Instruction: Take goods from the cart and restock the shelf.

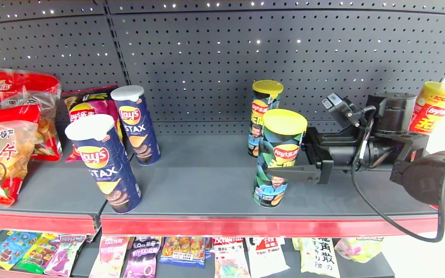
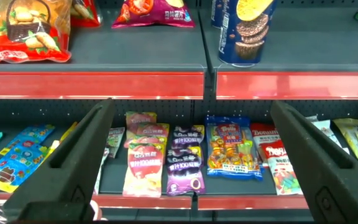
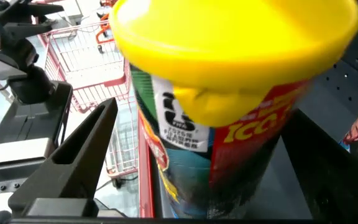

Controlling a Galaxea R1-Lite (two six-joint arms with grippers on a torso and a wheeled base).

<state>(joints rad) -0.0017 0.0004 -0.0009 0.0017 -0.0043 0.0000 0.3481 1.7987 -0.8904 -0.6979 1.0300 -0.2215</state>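
A green chips can with a yellow lid point(image 1: 280, 154) stands upright near the front edge of the grey shelf point(image 1: 207, 181). My right gripper point(image 1: 284, 166) reaches in from the right, with one finger on each side of the can. In the right wrist view the same can point(image 3: 229, 124) sits between the fingers, and a gap shows beside one finger point(image 3: 79, 155), so the gripper is open. My left gripper point(image 2: 185, 168) is open and holds nothing, facing the lower shelf of snack packets point(image 2: 185, 162). The red wire cart point(image 3: 98, 56) is in front of the shelf.
A second green can point(image 1: 265, 104) stands behind the first. Two blue cans point(image 1: 106, 162) point(image 1: 135, 123) stand to the left, with snack bags point(image 1: 10, 135) at the far left. A yellow-red can point(image 1: 433, 108) stands at the right end. Bare shelf lies between the blue and green cans.
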